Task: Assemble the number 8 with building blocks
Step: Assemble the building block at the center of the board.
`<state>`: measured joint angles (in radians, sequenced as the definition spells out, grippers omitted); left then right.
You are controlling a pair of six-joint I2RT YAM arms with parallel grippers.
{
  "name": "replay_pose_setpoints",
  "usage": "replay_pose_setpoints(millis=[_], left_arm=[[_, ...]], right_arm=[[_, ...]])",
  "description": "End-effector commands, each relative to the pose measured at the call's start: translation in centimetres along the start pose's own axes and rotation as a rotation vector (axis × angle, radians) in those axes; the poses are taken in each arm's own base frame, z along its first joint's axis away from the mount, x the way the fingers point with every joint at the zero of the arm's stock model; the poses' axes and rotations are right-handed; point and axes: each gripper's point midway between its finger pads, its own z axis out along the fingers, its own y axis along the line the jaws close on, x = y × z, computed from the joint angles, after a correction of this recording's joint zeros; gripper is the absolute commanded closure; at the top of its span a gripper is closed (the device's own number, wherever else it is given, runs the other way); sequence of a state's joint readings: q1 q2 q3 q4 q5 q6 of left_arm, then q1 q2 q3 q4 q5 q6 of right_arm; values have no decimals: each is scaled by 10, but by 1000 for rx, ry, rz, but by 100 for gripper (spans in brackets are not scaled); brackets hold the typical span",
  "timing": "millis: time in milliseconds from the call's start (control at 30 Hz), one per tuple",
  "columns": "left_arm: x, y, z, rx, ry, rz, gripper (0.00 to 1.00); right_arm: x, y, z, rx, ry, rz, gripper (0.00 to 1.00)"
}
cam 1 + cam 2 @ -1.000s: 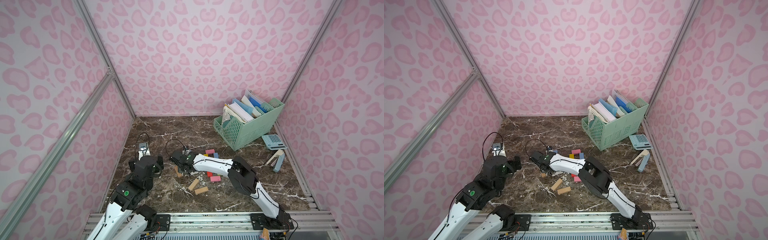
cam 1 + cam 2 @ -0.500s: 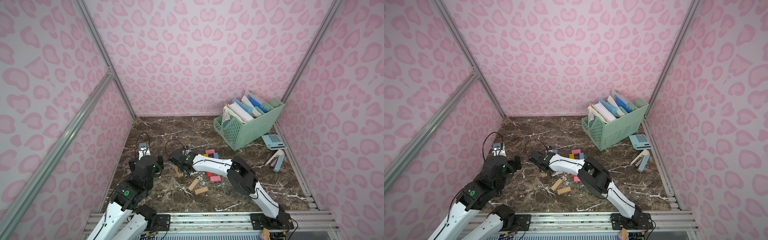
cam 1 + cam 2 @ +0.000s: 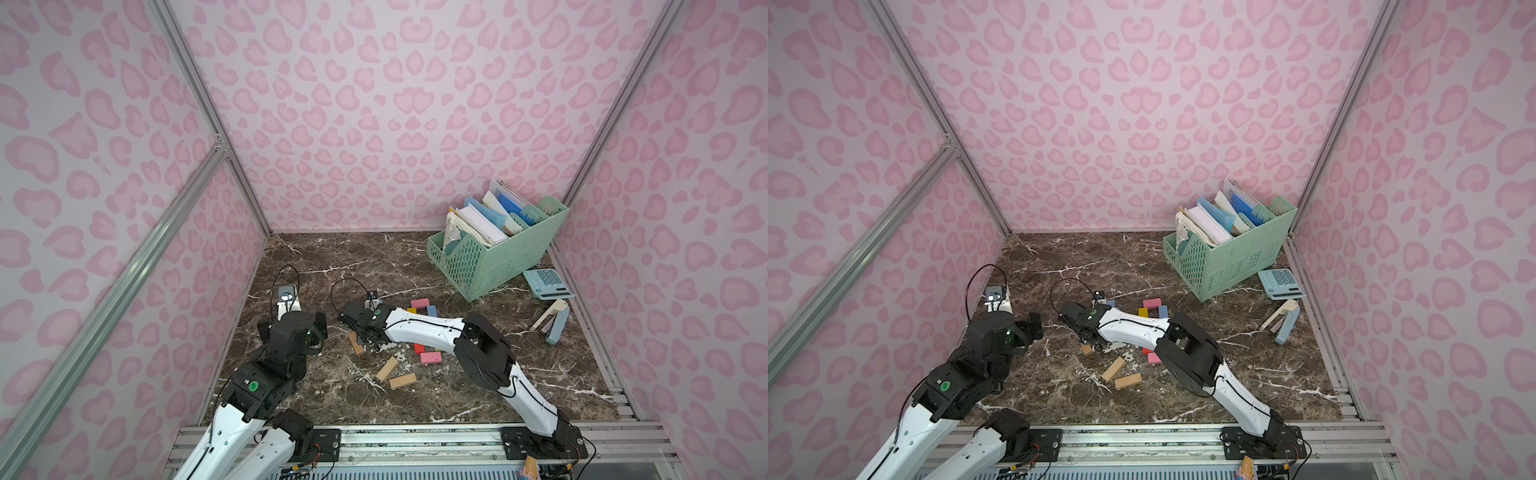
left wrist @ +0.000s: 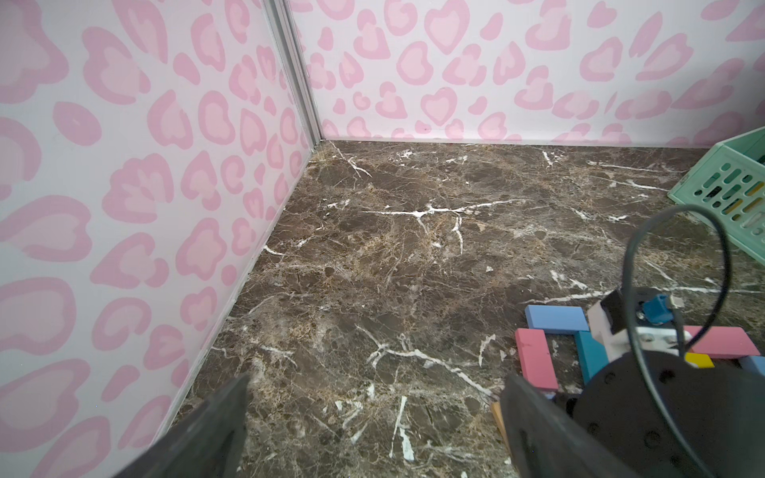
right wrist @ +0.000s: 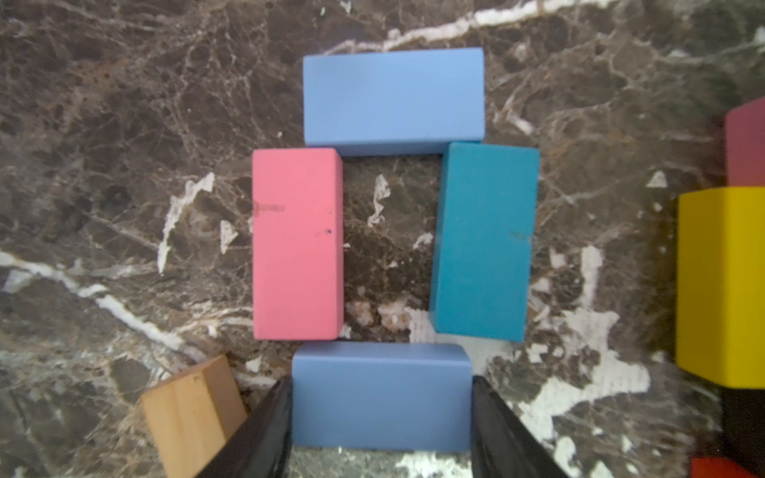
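Right gripper (image 5: 381,418), reaching down over the dark brown marble table (image 5: 103,124) left of its centre, clasps a light blue matte domino-shaped brick (image 5: 381,395) by its two short ends. That brick lies flat across the ends of a pink matte brick (image 5: 296,244) and a teal matte brick (image 5: 484,242), which lie parallel below a second light blue brick (image 5: 393,97). Together the four close one square loop (image 5: 296,186), seemingly the first half of the number 8. The end-on grip likely leaves the long side free to butt against its neighbours as the shared middle bar. A tan wooden block (image 5: 190,409) sits just beside one finger. Left gripper (image 4: 372,434) hangs empty and spread wide near the table's left edge, probably so as not to crowd the working arm.
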<state>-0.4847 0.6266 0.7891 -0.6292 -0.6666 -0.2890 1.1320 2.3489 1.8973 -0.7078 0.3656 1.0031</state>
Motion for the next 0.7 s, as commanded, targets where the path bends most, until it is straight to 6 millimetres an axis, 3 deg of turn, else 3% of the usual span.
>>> replay_pose_setpoints(millis=[0, 333, 667], left_arm=[[-1, -1, 0, 7, -6, -1, 2], [-1, -1, 0, 7, -6, -1, 2], [-2, 1, 0, -7, -6, -3, 2]], right_arm=[[5, -10, 3, 43, 19, 1, 43], [5, -6, 2, 25, 23, 1, 33], [-8, 3, -20, -31, -8, 13, 23]])
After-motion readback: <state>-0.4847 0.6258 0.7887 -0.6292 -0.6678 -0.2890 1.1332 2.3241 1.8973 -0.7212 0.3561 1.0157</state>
